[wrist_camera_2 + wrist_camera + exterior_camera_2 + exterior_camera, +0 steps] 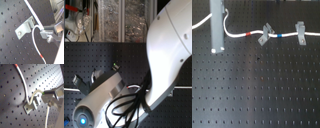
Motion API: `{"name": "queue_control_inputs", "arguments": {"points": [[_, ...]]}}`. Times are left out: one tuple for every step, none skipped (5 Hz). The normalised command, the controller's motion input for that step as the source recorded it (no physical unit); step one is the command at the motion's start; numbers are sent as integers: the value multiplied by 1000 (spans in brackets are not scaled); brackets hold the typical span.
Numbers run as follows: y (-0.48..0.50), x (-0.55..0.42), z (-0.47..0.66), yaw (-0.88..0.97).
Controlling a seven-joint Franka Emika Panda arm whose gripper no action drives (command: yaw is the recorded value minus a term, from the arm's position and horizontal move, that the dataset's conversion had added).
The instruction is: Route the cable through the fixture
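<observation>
Black perforated surface point(257, 95), white cable point(239, 35) lying across it, looped at the grey fixture point(32, 104), hand point(44, 97) pinched shut on the cable beside that fixture.

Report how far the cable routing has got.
Done: in the first exterior view the cable already runs through the skewed clip. In hand: in the first wrist view the gripper pinches a cable loop arched over the fixture. Left: seating the loop in the fixture's notched top, then releasing; it does not look seated yet.
</observation>
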Motion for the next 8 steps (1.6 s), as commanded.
{"name": "queue_control_inputs", "arguments": {"points": [[17,-281,-299,566],[-37,-318,-145,606],[-2,-383,-14,694],[94,9,-1,886],[13,108,1,569],[-89,280,3,486],[-58,131,-308,634],[-6,86,-548,580]]}}
